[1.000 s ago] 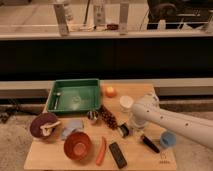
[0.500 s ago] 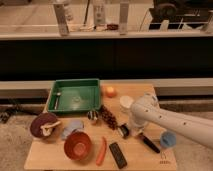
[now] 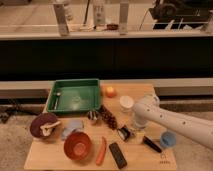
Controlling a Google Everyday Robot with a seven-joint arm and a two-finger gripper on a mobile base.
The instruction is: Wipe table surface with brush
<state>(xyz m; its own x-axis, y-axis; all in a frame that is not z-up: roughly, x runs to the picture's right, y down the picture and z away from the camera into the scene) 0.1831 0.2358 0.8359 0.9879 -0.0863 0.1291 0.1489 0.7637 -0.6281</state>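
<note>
1. The gripper (image 3: 134, 128) hangs low over the worktop (image 3: 50, 157), right of centre; I cannot tell whether it is spread or closed.
2. The brush (image 3: 123, 132) lies just beside it, right of the orange bowl (image 3: 77, 146).

Pale light-brown wooden table surface (image 3: 142, 161) with a small dark mark (image 3: 163, 161) at its front right corner. A green tray (image 3: 75, 83) sits at the back left. An orange bowl (image 3: 77, 145) and a flat black slab (image 3: 118, 155) lie along the front edge. The black brush (image 3: 123, 133) has whitish patches and lies mid-table, just beside the gripper (image 3: 132, 130) of the white arm (image 3: 170, 122). A blue cup (image 3: 168, 140) stands near the right edge.
</note>
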